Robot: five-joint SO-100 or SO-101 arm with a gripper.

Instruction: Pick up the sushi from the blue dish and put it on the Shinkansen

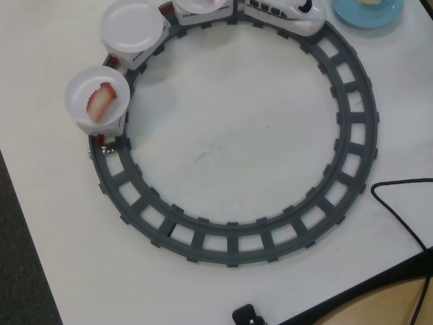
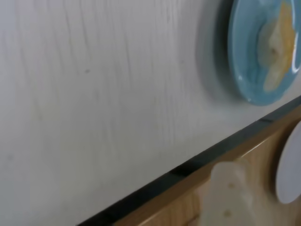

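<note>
The light-blue dish [image 1: 387,15] lies at the top right of the overhead view, and the yellow-orange sushi [image 1: 369,2] on it is cut by the frame edge. The white Shinkansen [image 1: 292,11] stands on the track just left of the dish, pulling cars with white plates [image 1: 134,26]. The wrist view is blurred. It shows the blue dish [image 2: 244,56] with the sushi [image 2: 278,42] at the top right. My gripper [image 2: 258,183] is at the bottom right past the table edge, well short of the dish. Its white parts stand apart with nothing between them. The gripper is out of the overhead view.
A dark grey ring of track [image 1: 352,128] fills the table. The rear car's plate [image 1: 81,91] carries a red-and-white striped piece [image 1: 100,101]. A black cable [image 1: 399,217] runs at the right. The black table edge [image 2: 188,169] crosses the wrist view diagonally, with a wooden surface beyond.
</note>
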